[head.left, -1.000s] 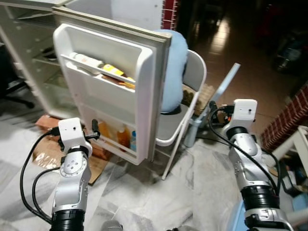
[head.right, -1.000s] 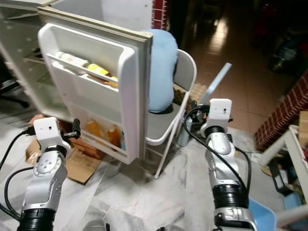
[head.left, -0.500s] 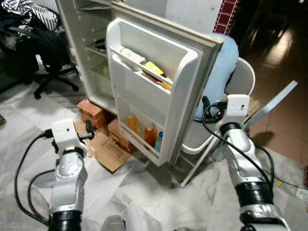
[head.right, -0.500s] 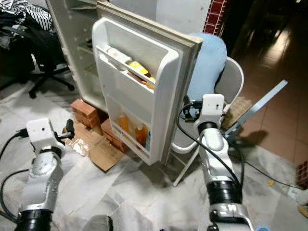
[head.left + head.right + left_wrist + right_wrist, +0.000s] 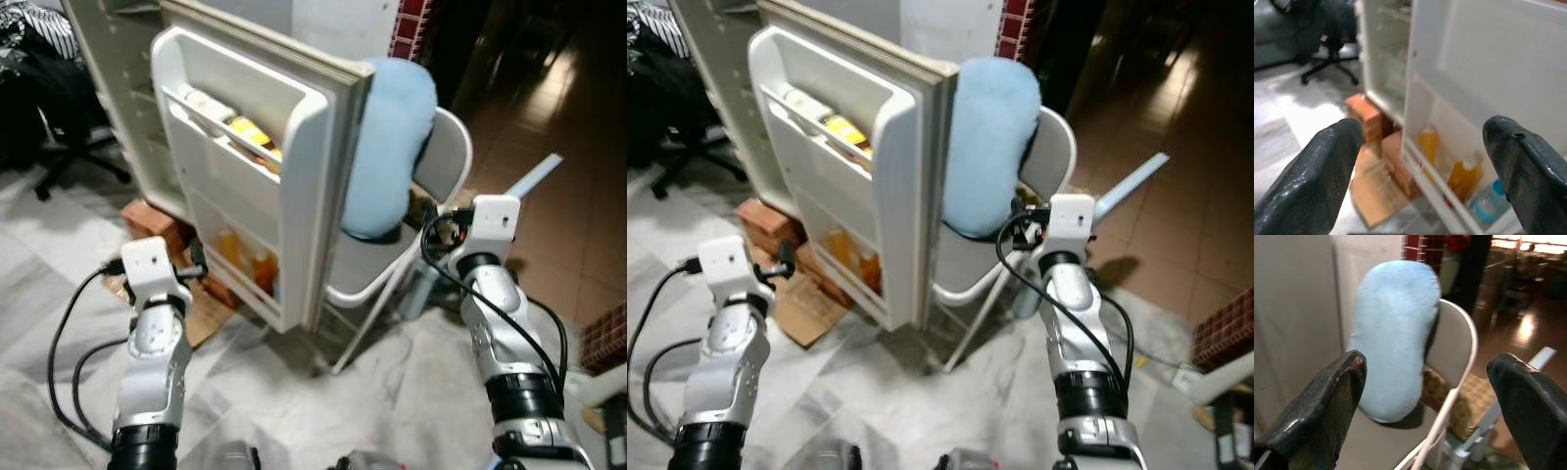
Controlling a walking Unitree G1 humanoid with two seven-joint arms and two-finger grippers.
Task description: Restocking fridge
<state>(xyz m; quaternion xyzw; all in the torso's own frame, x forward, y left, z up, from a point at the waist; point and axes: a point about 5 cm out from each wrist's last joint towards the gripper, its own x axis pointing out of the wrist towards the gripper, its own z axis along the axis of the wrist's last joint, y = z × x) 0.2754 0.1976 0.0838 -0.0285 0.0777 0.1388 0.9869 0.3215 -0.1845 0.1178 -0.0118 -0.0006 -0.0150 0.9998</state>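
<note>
- Left eye view: the fridge door [image 5: 294, 186] stands swung open with its inner racks facing the robot. Its upper rack holds lying packets [image 5: 235, 127], one of them yellow, and its bottom rack holds orange bottles [image 5: 245, 269]. A folding chair [image 5: 431, 186] with a pale blue cushion [image 5: 390, 147] stands just behind the door's edge. Bricks [image 5: 147, 215] and flattened cardboard lie on the floor under the fridge.
- Right eye view: the left gripper [image 5: 782, 259] is raised near the lower door rack, apart from it. The right gripper [image 5: 1021, 230] is raised in front of the chair, close to the cushion.
- Left wrist view: the left fingers [image 5: 1317, 176] are spread wide and carry nothing. Between them sit two orange bottles and a blue-capped bottle [image 5: 1488, 203] in the bottom rack. These look like stiff, smooth plastic, fairly heavy if full and likely slippery, so a grip around the body below the cap would suit best.
- Right wrist view: the right fingers [image 5: 1327, 406] are also spread wide and empty, aimed at the cushion and chair back.
- No brand, label or writing is legible on anything here.
</note>
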